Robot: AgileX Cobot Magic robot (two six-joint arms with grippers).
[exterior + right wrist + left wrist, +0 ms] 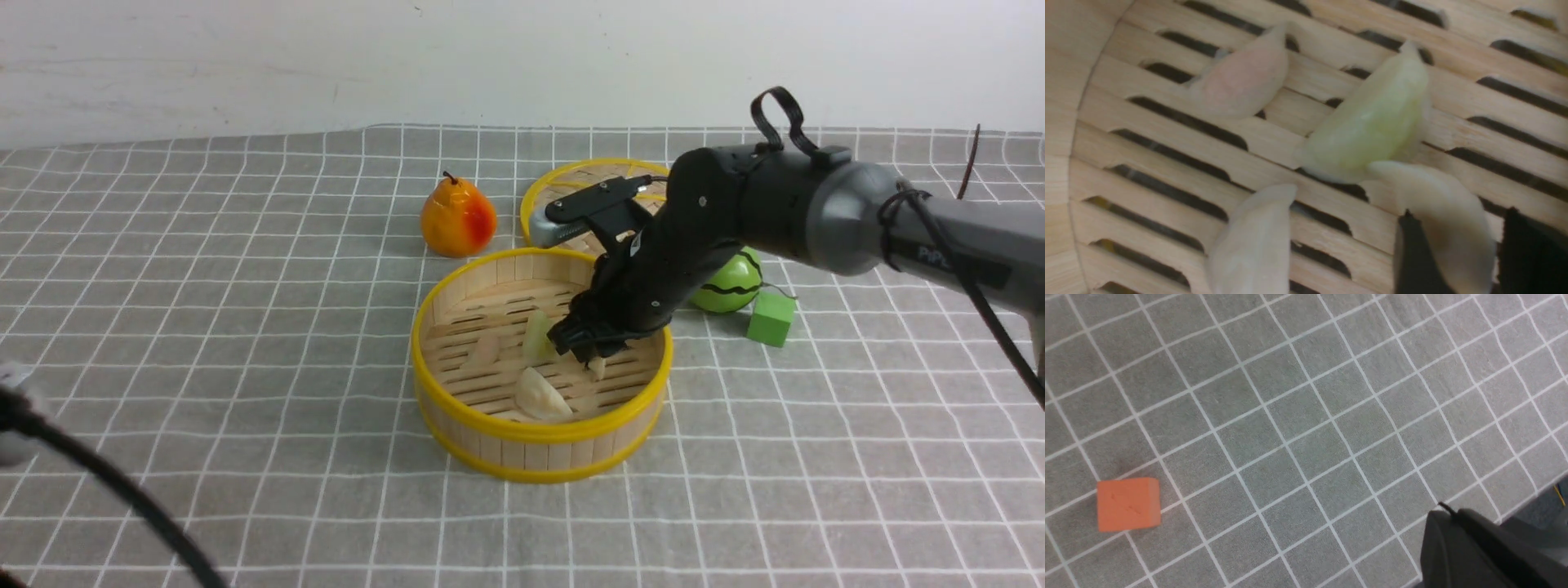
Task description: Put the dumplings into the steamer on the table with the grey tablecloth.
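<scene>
Step in hand: drop-off. Right arm (735, 220) reaches into the steamer (490, 426), right jaws low over the slats with a cream dumpling (1445, 220) between them. They look parted: one side touches it and a sliver of gap shows on the other, so I read it as loose, not clamped. Three more on the steamer floor: pink dumpling (1241, 81), green dumpling (1367, 130) and second cream dumpling (1253, 241). The green one touches the one at the jaws. No dumpling visible on the grey tablecloth (245, 327) in the front view. Left jaws closed, over cloth near an orange cube (1128, 504). Next: open fully, lift straight up clear of the rim without dragging the dumpling, then check the tabletop for stragglers
</scene>
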